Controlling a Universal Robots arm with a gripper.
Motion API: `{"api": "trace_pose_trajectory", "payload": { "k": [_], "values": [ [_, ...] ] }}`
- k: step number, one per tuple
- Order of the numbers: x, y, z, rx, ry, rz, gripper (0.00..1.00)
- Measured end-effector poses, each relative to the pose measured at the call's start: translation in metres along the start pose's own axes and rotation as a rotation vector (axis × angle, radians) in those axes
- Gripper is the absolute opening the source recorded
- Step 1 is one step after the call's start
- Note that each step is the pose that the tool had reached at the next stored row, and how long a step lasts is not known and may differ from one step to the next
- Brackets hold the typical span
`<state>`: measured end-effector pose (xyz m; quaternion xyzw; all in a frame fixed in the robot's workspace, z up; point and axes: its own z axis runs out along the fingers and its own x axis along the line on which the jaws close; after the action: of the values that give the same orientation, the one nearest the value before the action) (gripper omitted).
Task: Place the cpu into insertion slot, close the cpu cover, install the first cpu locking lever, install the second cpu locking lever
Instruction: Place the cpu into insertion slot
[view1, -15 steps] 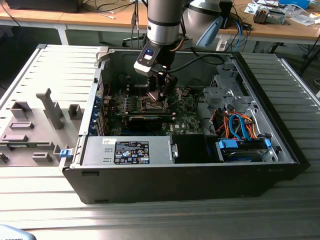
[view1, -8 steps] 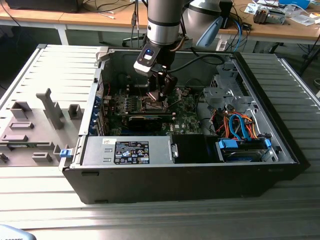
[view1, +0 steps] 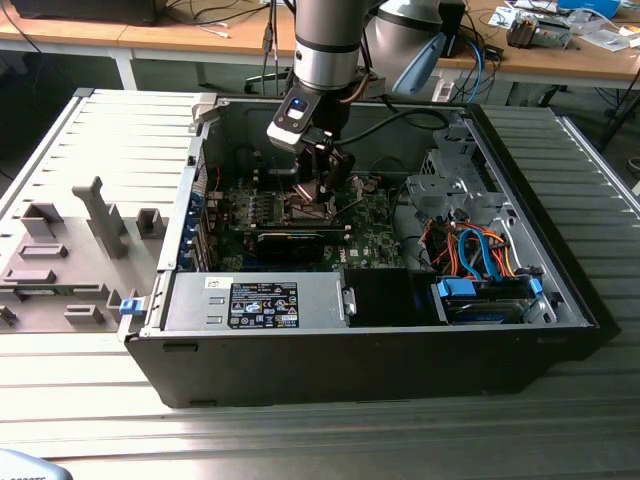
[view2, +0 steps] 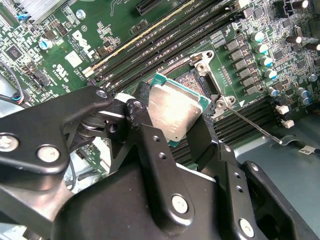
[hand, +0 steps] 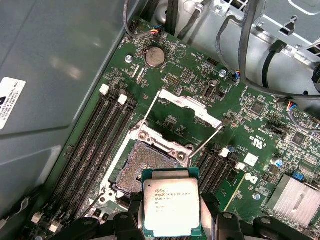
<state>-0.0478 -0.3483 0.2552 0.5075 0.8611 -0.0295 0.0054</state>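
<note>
Silver cpu (hand: 171, 207) lid-up in hand (hand: 172, 220)

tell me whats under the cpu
The cpu, held in the hand, hangs over the open insertion slot. The slot's dark centre and silver rim show partly; the cpu covers the rest.

Electronics lab.
Open PC case (view1: 350, 365) on slatted metal surface (view1: 300, 440); cable-strewn desks (view1: 150, 35) across the frame's top.
</note>
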Motion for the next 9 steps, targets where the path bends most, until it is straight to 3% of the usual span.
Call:
{"api": "trace_pose_trajectory", "payload": {
  "k": [9],
  "values": [
    [0.0,0.0,0.0,0.0001,0.0001,0.003,0.55]
  ]
}}
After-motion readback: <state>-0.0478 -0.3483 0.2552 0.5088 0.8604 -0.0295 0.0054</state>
